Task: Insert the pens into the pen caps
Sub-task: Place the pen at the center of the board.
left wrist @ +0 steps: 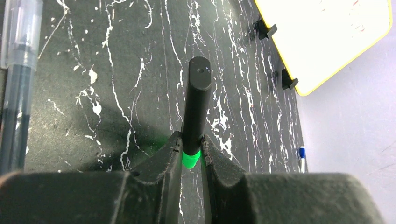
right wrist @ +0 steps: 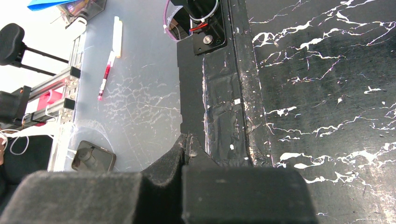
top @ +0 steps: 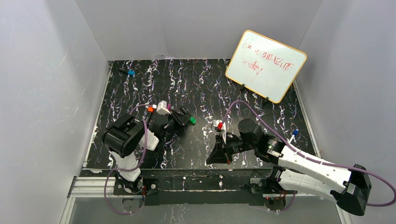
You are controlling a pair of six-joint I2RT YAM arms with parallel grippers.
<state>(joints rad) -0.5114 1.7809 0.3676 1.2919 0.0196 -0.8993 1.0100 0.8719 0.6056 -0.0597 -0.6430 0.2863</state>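
Left pincer (top: 183,117), top view: mine, nearly closed, gripping a black marker (top: 192,120) by its green end above mid-worktop (top: 140,88). Right pincer (top: 215,157) is fully closed and holds nothing, near the front edge. One blue cap (top: 130,73) lies at the far left corner.

Left wrist view: my fingers (left wrist: 170,154) clamp the marker at its green band. A slim dark pen (left wrist: 16,93) lies off to one side.

Right wrist view: closed tight, empty, over the worktop's front edge.
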